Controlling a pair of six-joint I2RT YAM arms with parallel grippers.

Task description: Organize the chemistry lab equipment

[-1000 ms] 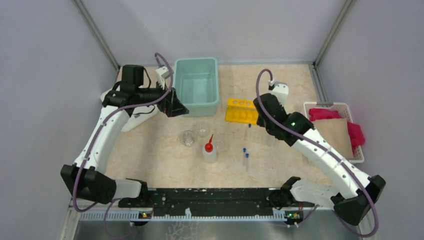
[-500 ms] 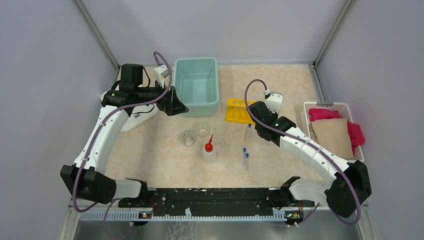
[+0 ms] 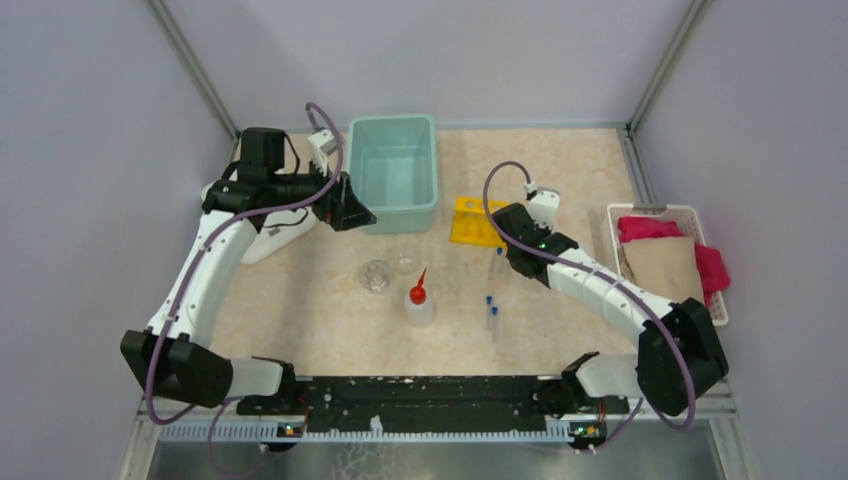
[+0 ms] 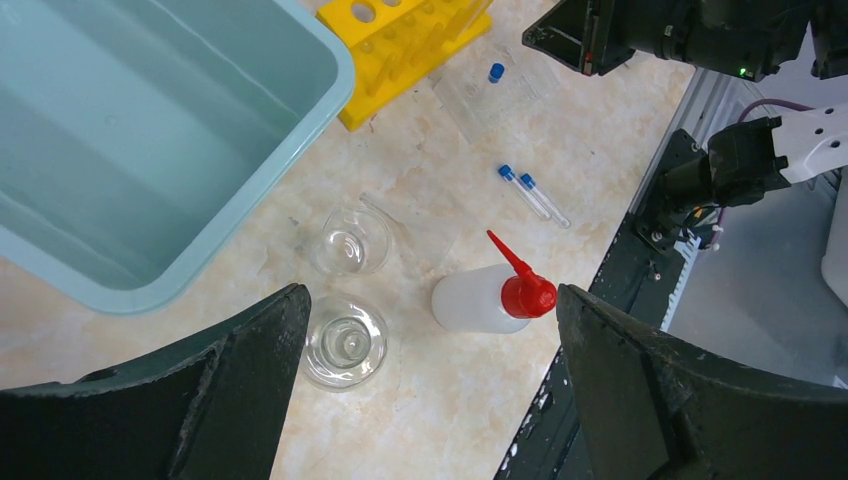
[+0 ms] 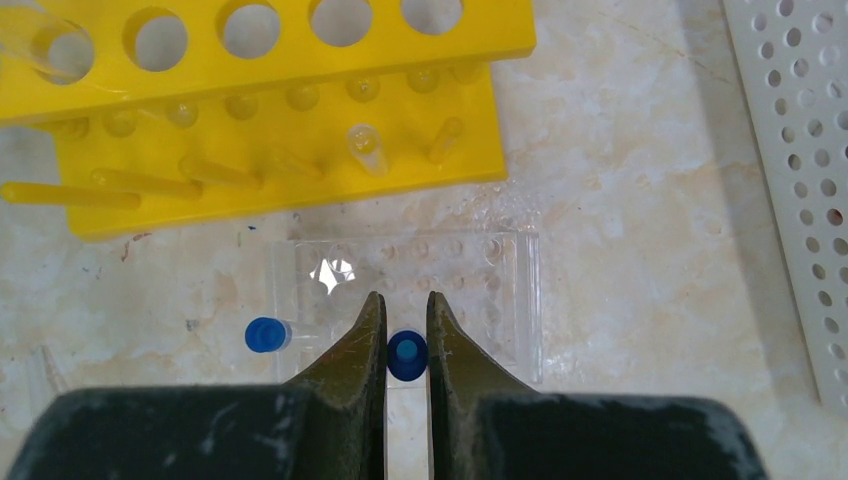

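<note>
My right gripper (image 5: pixel 406 350) is shut on a blue-capped test tube (image 5: pixel 406 357), seen end-on between the fingertips, just in front of the yellow holed rack (image 5: pixel 270 150). In the top view that gripper (image 3: pixel 503 258) sits by the rack (image 3: pixel 470 222). Another tube (image 5: pixel 265 335) lies on a clear plastic piece (image 5: pixel 470 270). Two more tubes (image 3: pixel 491 310) lie nearer the front. My left gripper (image 4: pixel 430 400) is open and empty, high above two glass cups (image 4: pixel 350 240) (image 4: pixel 345 343) and the red-nozzled squeeze bottle (image 4: pixel 480 298).
A teal bin (image 3: pixel 393 172) stands at the back, beside my left gripper (image 3: pixel 350 208). A white basket (image 3: pixel 700 300) of pink and brown cloths stands at the right edge. A black rail (image 3: pixel 430 395) runs along the near edge.
My right arm has lowered its gripper to just in front of the yellow rack. The left arm has barely moved.
</note>
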